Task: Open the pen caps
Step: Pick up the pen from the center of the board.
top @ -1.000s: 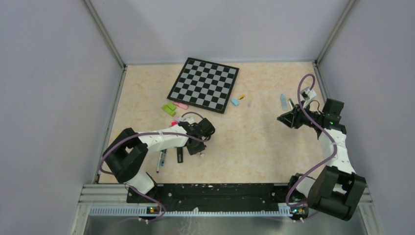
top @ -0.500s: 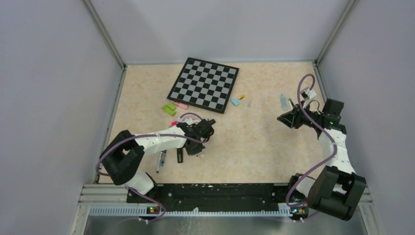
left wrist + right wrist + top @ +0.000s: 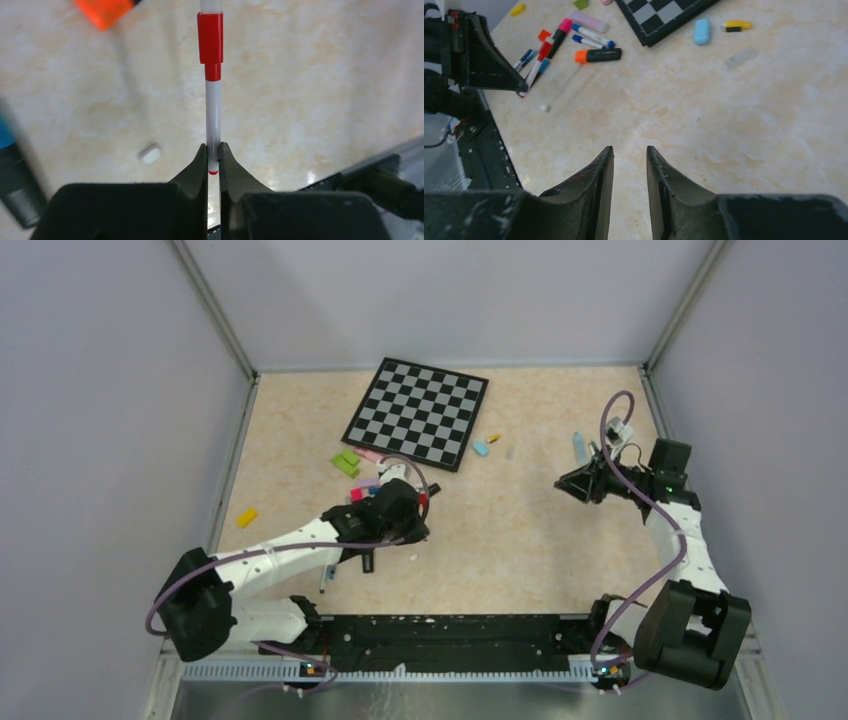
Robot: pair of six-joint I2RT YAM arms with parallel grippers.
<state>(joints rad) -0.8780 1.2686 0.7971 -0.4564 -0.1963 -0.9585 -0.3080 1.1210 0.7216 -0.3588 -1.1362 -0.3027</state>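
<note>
A: Clamping the thin white pen (image 3: pixel 213 120) by its very tail, your left jaws are closed hard on it over the near left of the desk (image 3: pixel 325 75). The red cap (image 3: pixel 210 37) sits toward the pen's far end, well clear of them.
B: I'd judge it light, stiff and slick. Held so near its end it may swivel, so take the cap across its flat sides and pull straight along the barrel.
A: Your right jaws hang part open over the right side, holding nothing.
B: Farther off to the left lie more pens (image 3: pixel 593 36), an orange-capped highlighter (image 3: pixel 599 55) among them, and beyond those the checkered board (image 3: pixel 415 412). You'll get no brand or writing from any of it; none is legible.
</note>
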